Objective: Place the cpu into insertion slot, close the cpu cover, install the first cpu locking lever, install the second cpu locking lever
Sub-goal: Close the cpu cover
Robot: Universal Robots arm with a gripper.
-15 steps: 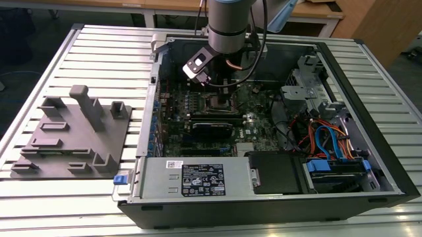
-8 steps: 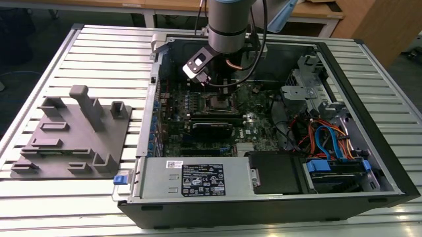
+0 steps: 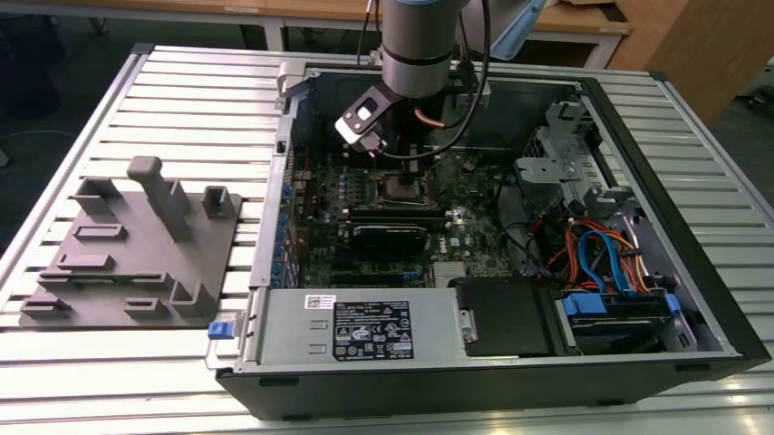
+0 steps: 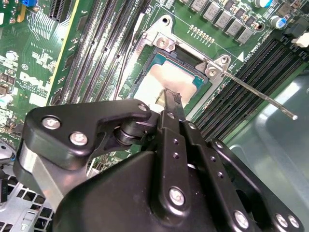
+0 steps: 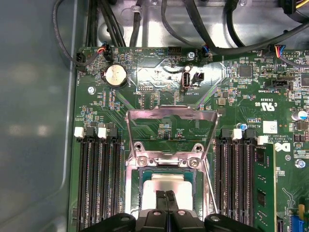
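Standing over the open computer case (image 3: 484, 390), can you see what the gripper (image 5: 166, 195) is doing?

Its two black fingertips are pressed together with nothing between them, poised right over the pale face of the cpu (image 5: 164, 182). Whether they touch it, I cannot tell.

And the cpu?

It lies flat inside the insertion slot (image 5: 137, 186), square to the rim.

Is the cpu cover (image 5: 171, 114) down?

No, it stands tipped back on its hinge at the slot's edge farthest from the fingers, with green motherboard (image 5: 159, 84) showing through its window. A thin locking lever (image 4: 256, 94) sticks out free above the black memory slots (image 5: 96, 183) beside the slot.

Anything further out?

A round coin cell (image 5: 115, 76) lies beyond the cover and a green memory stick (image 5: 264, 183) sits in one slot. A grey fixture block (image 3: 121, 263) stands on the slatted table (image 3: 181, 91), on the exterior view's left of the case.
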